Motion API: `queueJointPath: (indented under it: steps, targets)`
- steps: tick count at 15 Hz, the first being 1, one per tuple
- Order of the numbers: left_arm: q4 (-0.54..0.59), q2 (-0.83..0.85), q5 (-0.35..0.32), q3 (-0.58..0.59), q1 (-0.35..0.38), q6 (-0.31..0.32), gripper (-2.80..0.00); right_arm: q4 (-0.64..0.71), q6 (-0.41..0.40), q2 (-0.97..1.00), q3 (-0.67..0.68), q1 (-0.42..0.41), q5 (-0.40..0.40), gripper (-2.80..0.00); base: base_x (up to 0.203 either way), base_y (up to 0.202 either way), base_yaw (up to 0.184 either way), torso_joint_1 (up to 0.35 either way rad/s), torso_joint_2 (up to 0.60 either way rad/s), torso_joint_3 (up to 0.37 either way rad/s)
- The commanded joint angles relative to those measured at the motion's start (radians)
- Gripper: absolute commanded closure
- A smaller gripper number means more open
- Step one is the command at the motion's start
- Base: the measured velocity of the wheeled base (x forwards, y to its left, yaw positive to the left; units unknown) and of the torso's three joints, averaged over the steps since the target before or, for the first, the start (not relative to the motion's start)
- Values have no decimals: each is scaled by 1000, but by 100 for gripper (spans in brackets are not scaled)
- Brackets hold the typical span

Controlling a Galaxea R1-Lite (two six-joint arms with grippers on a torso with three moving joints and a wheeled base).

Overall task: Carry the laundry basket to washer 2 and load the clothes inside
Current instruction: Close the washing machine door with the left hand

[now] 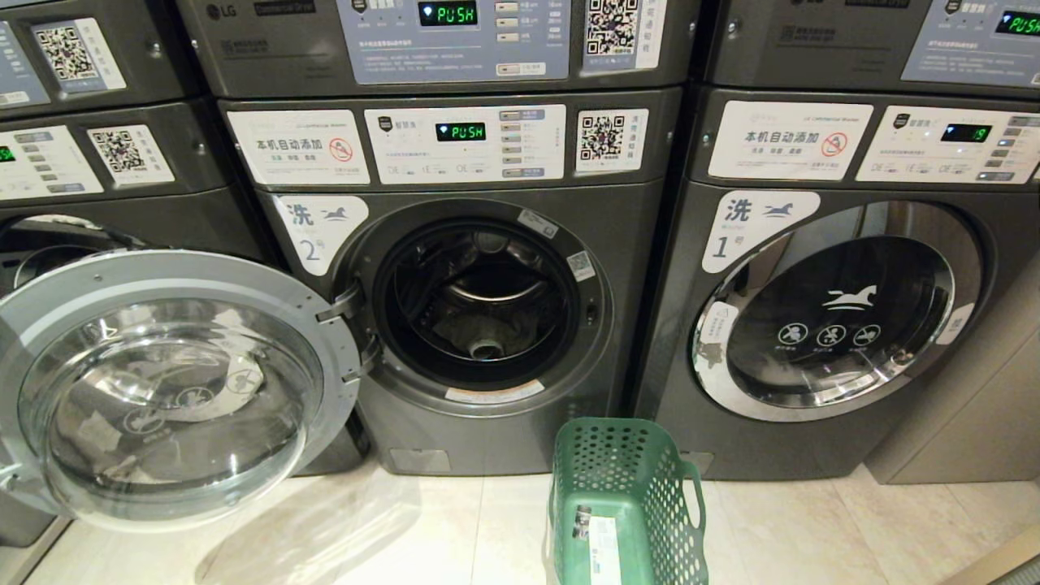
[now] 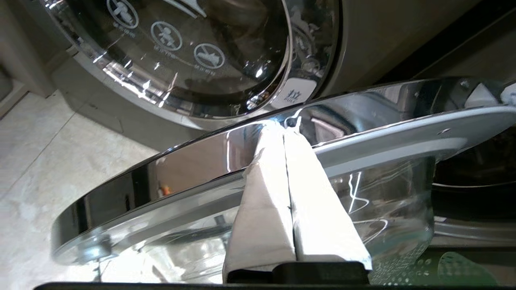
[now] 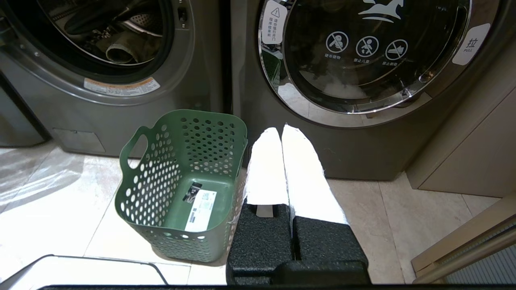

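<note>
Nearest thing is the laundry basket (image 1: 621,504), sitting on the floor tiles (image 1: 406,528) just in front of the gap between the two machines. It's empty apart from a label on its bottom. The right gripper (image 3: 282,133) hangs just beside it, jaws clenched on nothing, pointing toward washer 1 (image 1: 837,317), whose door is closed.

The left gripper (image 2: 282,129) is off to the left, jaws pressed together too, tips right up against the chrome rim of the open door (image 1: 162,382). That door is swung wide out to the left of washer 2 (image 1: 479,301).

Further back, the clothes (image 1: 479,329) already lie inside the drum of washer 2, a greyish bundle low in the opening.

So I'd say loading is done and the door is what's left. The left arm is the nearer one by far; the door has to swing rightward to the opening, so it pushes from the outer face.
</note>
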Motion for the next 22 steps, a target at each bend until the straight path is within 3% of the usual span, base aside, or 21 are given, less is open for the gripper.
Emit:
queueJointPath:
  steps: [1, 4, 8, 12, 15, 16, 19, 22]
  targets:
    - [32, -32, 17, 36, 4, 27, 0, 0, -1, 2, 0, 1, 2, 0, 0, 0, 0, 0, 0, 0]
    - [81, -63, 20, 56, 15, 31, 0, 0, -1, 2, 0, 0, 2, 0, 0, 0, 0, 0, 0, 0]
    - [228, -124, 21, 60, 31, 37, 0, 0, -1, 2, 0, 0, 1, 0, 0, 0, 0, 0, 0, 0]
    - [392, -190, 43, 61, 47, 111, 0, 0, -1, 2, 0, 1, 1, 0, 0, 0, 0, 0, 0, 0]
    - [387, -250, 54, 43, 68, 113, 0, 0, -1, 2, 0, 0, 2, 0, 0, 0, 0, 0, 0, 0]
    - [385, -280, 73, 38, 77, 114, 0, 0, -1, 2, 0, -1, 2, 0, 0, 0, 0, 0, 0, 0]
    - [362, -280, 291, -25, 76, 113, 0, 0, -1, 2, 0, 0, 1, 0, 0, 0, 0, 0, 0, 0]
    - [329, -211, 430, -51, 42, 130, 0, 0, -1, 2, 0, -1, 2, 0, 0, 0, 0, 0, 0, 0]
